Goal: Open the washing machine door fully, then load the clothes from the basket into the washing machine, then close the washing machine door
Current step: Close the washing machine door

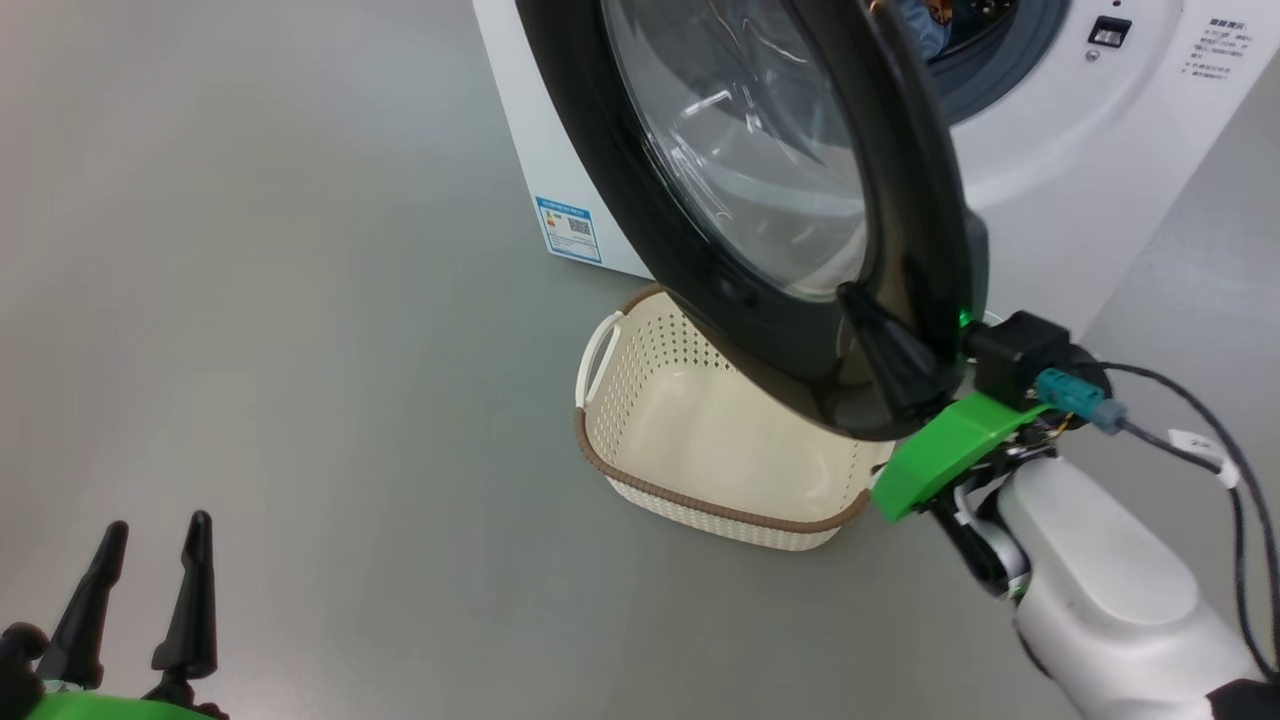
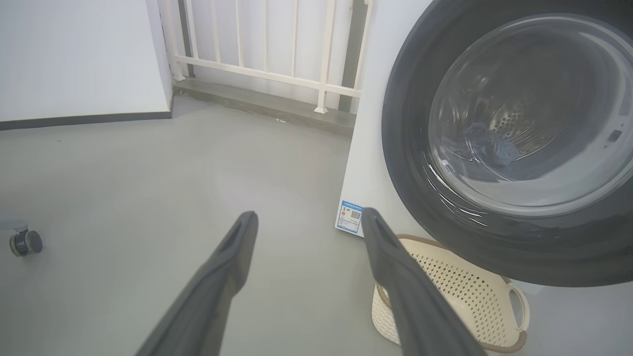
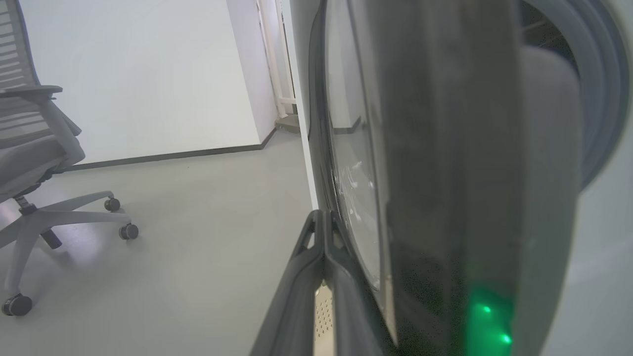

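Head view, item one: washing machine door [image 1: 740, 170], with a black rim and a bulging clear glass centre. It stands swung partway out from the washing machine [image 1: 1050, 150], with the grey-gasketed opening showing behind its upper right edge.

Right gripper [image 1: 856, 300]: fingers pressed together with nothing between them, laid against the door's lower black rim. The tips point up toward the glass. Right wrist view shows the same closed pair [image 3: 321, 213] running just beside the door's edge.

Clothes [image 1: 925, 28]: a patch of blue fabric lies inside the drum opening, and also shows through the glass in the left wrist view [image 2: 489, 147].

Basket [image 1: 700, 503]: cream with a brown rim, it sits on the grey floor [image 1: 300, 300] under the door's lower edge, near the right gripper.

Blue label sticker [image 1: 568, 228]: on the machine's front, low down.

Left gripper [image 1: 160, 525]: fingers spread wide and holding nothing, at the lower left, well apart from door and basket.

Office chair [image 3: 39, 148]: on castors, off to the side.
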